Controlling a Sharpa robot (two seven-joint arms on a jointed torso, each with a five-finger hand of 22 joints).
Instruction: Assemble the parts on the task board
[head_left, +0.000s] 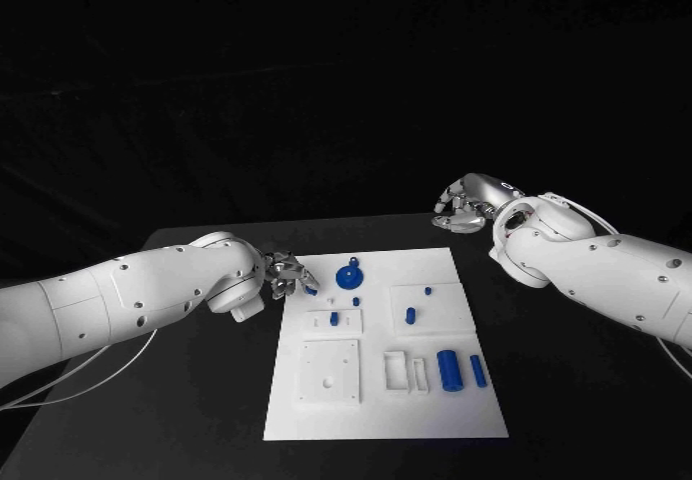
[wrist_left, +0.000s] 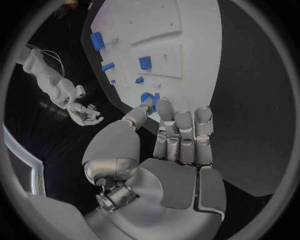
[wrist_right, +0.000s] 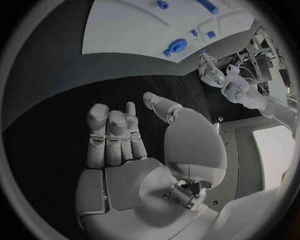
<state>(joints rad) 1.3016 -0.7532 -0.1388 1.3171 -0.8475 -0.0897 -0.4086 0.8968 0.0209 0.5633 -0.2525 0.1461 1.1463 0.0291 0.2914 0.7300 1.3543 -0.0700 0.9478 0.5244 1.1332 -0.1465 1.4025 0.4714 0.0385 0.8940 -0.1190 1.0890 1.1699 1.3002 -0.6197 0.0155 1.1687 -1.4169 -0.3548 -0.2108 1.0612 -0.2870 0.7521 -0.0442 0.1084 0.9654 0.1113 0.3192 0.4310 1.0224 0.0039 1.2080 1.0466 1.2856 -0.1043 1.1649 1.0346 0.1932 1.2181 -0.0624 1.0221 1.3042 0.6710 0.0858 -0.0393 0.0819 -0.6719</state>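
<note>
**Observer:** Status on the board?

**Operator:** I judge it early. The task board (head_left: 385, 345) lies mid-table. Most blue parts look loose or only partly seated. The blue gear (head_left: 351, 275) sits near the board's far edge. Two small pegs (head_left: 411, 314) stand in the raised plate toward the right arm's side. A short peg (head_left: 335, 319) stands in the small plate beside it. The big cylinder (head_left: 450, 370) and the slim pin (head_left: 477, 371) lie side by side at the board's near right, just beside open white slots.

**Observer:** Hands?

**Operator:** My left hand (head_left: 287, 275) is at the board's far left corner, fingertips by a small blue piece (wrist_left: 150, 97) on that edge. Whether it pinches the piece, I cannot tell. The fingers look drawn together. My right hand (head_left: 466, 206) hovers off the board, beyond its far right corner, fingers curled in, holding nothing.

**Observer:** Remaining?

**Operator:** Nearly everything, I reckon: cylinder, pin and gear are not yet seated.
</note>
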